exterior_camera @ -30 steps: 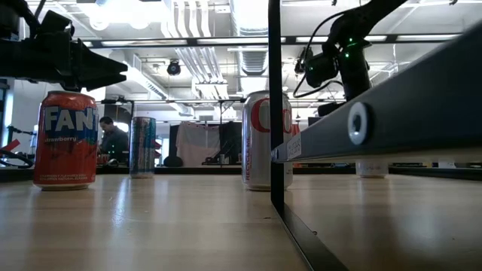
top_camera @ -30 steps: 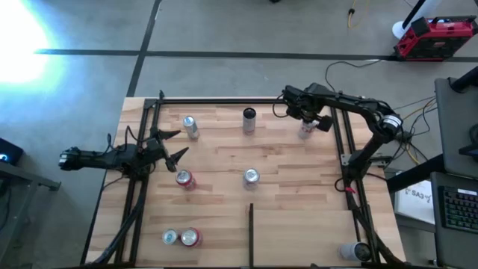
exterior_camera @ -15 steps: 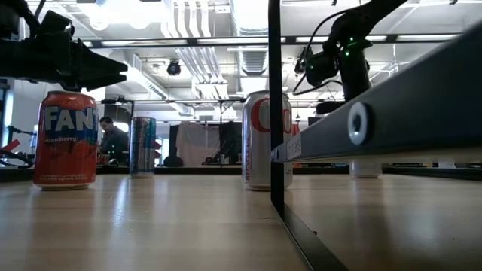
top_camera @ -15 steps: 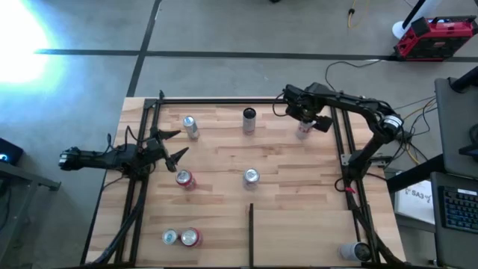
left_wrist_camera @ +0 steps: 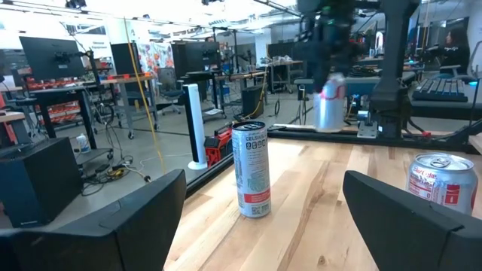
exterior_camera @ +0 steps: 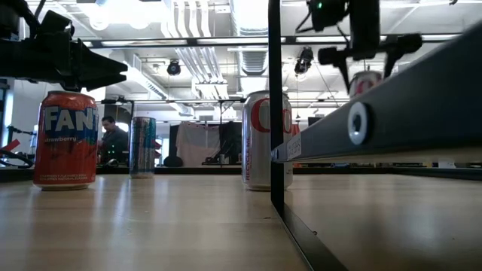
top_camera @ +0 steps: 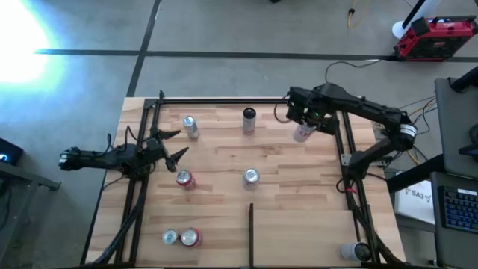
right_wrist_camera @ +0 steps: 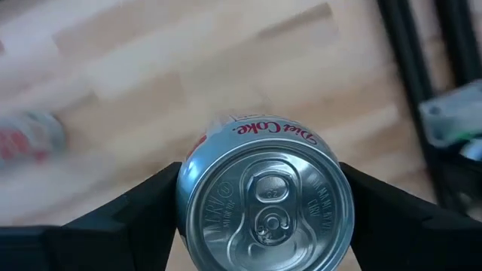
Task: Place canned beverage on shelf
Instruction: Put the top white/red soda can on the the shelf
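Note:
My right gripper (top_camera: 305,125) hangs over the far right of the table (top_camera: 224,202), a light wooden board in a black tube frame, and is shut on a silver Diet Coke can (right_wrist_camera: 265,203). The can (exterior_camera: 367,81) is in the air above the board and also shows, blurred, in the left wrist view (left_wrist_camera: 329,102). My left gripper (top_camera: 173,146) waits open and level at the table's left edge, touching nothing. A tall slim can (left_wrist_camera: 251,169) stands on its base on the board just ahead of it. My right gripper pinches the Diet Coke can between its two fingers (right_wrist_camera: 143,207), one on each opposite side of the can's wall just below the top rim (right_wrist_camera: 184,199). The fingers come from above, pointing down. The can hangs upright, lifted clear of the board.
Several other cans stand on the board: a silver one (top_camera: 190,127) and a dark one (top_camera: 249,117) at the far side, a red one (top_camera: 184,178) and a silver one (top_camera: 251,176) mid-board, two (top_camera: 181,237) near the front left. A thin dark divider strip (top_camera: 251,232) runs to the near edge.
My right gripper has risen with the Diet Coke can. The can stood on the board's far right a second ago and now hangs clear above it, still upright.

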`<state>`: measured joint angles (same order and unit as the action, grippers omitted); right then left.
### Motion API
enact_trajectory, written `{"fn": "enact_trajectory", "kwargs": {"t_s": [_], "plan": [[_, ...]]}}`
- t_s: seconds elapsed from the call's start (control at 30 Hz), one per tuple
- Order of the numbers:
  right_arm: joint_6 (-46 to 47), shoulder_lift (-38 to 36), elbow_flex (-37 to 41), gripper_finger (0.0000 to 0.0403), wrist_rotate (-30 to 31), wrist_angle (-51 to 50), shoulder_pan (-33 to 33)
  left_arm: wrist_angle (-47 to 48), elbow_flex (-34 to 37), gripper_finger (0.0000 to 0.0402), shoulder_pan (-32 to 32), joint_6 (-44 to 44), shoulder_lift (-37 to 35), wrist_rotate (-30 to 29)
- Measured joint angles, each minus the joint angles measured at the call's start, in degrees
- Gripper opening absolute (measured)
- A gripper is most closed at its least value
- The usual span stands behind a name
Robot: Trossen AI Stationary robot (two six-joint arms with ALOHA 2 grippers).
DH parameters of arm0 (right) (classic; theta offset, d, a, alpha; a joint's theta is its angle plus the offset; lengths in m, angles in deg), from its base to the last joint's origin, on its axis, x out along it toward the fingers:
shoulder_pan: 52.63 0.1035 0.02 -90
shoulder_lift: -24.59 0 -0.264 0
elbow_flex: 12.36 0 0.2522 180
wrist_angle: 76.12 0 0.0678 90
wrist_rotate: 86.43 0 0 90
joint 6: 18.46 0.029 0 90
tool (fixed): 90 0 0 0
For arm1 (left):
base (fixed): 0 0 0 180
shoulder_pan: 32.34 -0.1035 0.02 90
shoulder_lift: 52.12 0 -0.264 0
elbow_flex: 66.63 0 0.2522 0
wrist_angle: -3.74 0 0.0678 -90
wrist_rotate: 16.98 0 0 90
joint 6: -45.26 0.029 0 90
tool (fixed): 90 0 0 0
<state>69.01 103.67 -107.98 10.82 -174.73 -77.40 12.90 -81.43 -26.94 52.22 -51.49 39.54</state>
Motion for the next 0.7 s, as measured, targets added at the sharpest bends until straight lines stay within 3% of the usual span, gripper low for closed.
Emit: {"fn": "enact_trajectory", "kwargs": {"t_s": [0.13,0.43,0.7], "plan": [[6.98,-0.93,-1.87,0.0289,0.13,-5.09,8.42,0.0,0.0,0.0343,-0.01,0.0,0.0,0.0],[25.09,-1.71,-2.01,0.0293,0.24,-5.21,28.21,0.0,0.0,0.0343,-0.01,0.0,-0.02,0.0],[35.37,0.22,-2.01,0.0308,-3.19,-5.11,40.97,0.0,0.0,0.0343,-0.01,0.0,-0.02,0.0]]}}
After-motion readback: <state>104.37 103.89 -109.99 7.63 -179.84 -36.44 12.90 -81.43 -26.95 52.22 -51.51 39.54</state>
